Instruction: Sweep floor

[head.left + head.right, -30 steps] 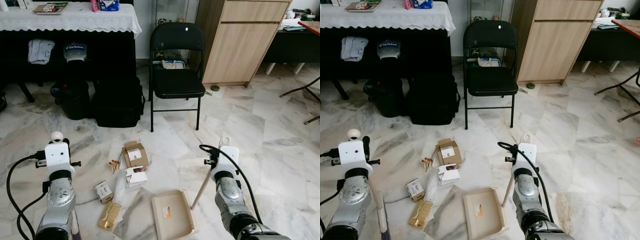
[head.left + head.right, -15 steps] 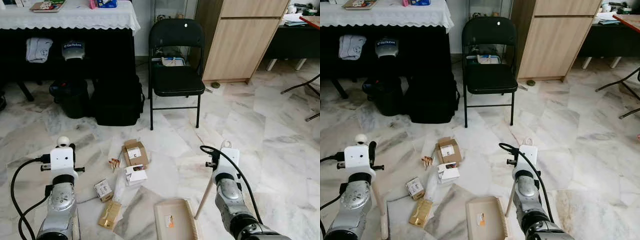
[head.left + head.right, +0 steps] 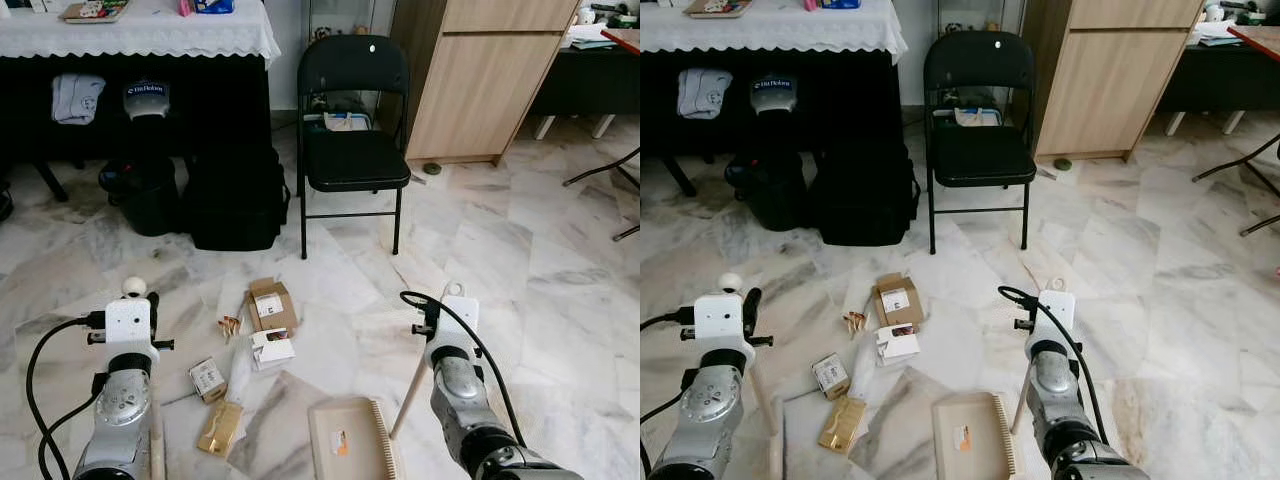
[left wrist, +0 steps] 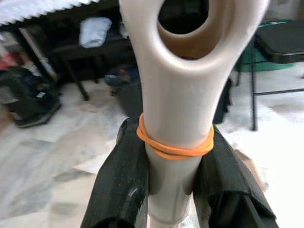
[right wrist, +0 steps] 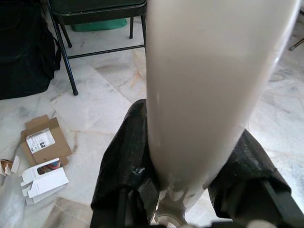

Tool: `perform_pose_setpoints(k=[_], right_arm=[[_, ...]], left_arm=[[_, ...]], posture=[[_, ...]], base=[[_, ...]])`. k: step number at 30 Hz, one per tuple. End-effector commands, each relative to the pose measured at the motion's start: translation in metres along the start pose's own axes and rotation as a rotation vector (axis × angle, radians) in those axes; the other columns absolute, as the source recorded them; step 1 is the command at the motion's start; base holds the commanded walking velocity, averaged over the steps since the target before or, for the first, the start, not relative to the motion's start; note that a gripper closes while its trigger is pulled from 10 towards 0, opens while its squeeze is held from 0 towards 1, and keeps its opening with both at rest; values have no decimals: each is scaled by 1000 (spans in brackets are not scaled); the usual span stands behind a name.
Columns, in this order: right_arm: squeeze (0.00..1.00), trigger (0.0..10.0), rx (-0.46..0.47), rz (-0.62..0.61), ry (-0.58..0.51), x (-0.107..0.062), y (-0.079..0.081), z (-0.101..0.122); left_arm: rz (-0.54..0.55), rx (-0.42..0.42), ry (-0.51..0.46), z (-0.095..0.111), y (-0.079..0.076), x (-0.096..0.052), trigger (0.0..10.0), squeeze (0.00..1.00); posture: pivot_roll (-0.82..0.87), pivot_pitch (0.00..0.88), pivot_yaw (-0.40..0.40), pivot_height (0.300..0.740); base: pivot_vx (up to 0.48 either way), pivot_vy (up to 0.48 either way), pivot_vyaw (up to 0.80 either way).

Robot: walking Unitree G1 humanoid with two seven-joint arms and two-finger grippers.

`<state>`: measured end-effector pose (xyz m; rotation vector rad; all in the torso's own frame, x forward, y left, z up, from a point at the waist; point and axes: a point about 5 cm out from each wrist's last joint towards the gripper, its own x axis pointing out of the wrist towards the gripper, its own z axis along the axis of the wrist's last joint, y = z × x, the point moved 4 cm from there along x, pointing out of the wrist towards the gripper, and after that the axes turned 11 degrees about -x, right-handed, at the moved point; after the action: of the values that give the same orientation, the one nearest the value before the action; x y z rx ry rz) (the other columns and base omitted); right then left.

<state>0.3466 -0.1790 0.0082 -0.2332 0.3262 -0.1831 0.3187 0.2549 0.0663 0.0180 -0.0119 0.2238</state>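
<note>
My left gripper is clamped on the cream broom handle, one black finger on each side, just below an orange rubber band wound around the neck under the hanging hole. From my head, the handle runs down past my left arm toward the floor.

My right gripper is closed on the dustpan handle, which stands up between its fingers. In the head view this handle slants down to the beige dustpan lying flat on the marble floor between my arms, nearer the right one, with a small scrap in its tray.

The litter lies ahead and a little to my left: a brown cardboard box, a white carton, a small box and a gold wrapper. The right wrist view also catches the cardboard box and carton beside the gripper. The head view takes in the black folding chair, the wooden cabinet and the cloth-covered table.
</note>
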Motion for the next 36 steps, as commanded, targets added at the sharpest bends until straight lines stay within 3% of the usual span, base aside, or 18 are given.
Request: perform_pose_setpoints(k=[1, 16, 30, 36], right_arm=[[0, 10000, -45, -4, 40, -1, -4, -10], [0, 10000, -53, -47, 35, 1, -14, -7], [0, 10000, -52, -59, 36, 3, -17, -5], [0, 10000, -51, -67, 26, 4, -17, -1]], left_arm=[[-35, -35, 12, -1, -6, -1, 10000, 0], [-147, -234, 63, -5, -16, -4, 10000, 0], [-329, -264, 59, 13, -34, -2, 10000, 0], [-311, -236, 49, 15, -32, -1, 10000, 0]], posture=[[54, 91, -51, 740], [59, 89, -56, 740], [67, 77, -61, 740], [67, 70, -63, 740]], base=[[0, 0, 0], [0, 0, 0], [0, 0, 0], [0, 0, 0]])
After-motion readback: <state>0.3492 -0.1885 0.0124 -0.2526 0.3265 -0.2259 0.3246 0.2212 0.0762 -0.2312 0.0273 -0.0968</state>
